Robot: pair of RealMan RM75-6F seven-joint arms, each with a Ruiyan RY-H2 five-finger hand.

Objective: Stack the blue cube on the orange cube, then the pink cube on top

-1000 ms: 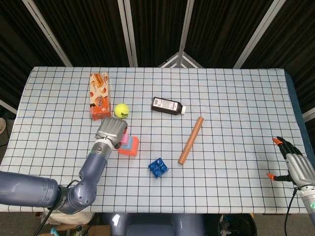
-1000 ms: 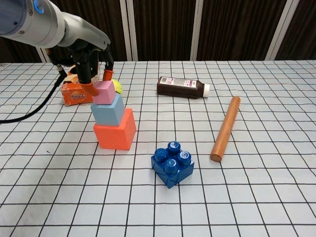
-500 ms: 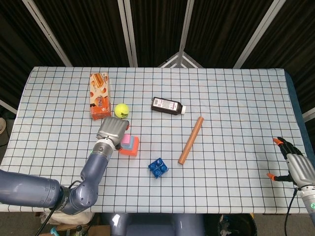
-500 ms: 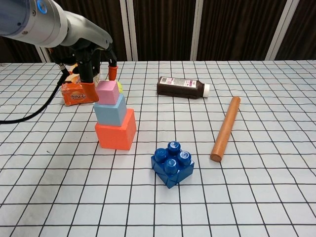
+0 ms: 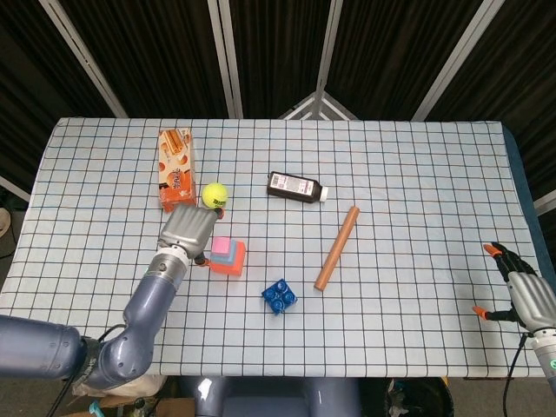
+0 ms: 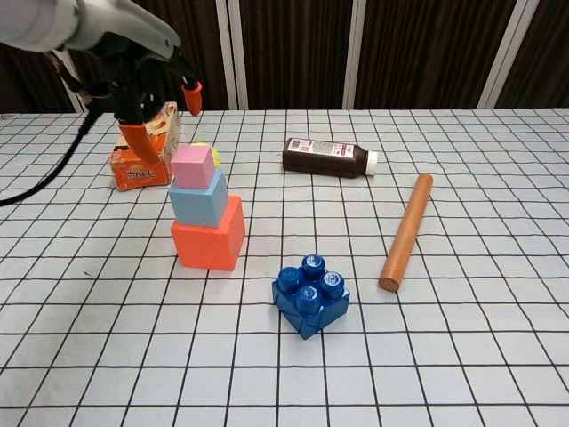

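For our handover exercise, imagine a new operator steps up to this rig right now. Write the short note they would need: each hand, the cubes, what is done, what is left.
Left hand: open, holding nothing, raised up and to the left of the stack, clear of it.
Right hand: open, idle at the table's right edge.
Cubes: orange cube sits on the table, blue cube on it, pink cube on top, all apart from both hands. The tiers look slightly offset but upright.
Done: both stacking steps appear complete.
Left: probably only pulling the left arm away without brushing the tower.
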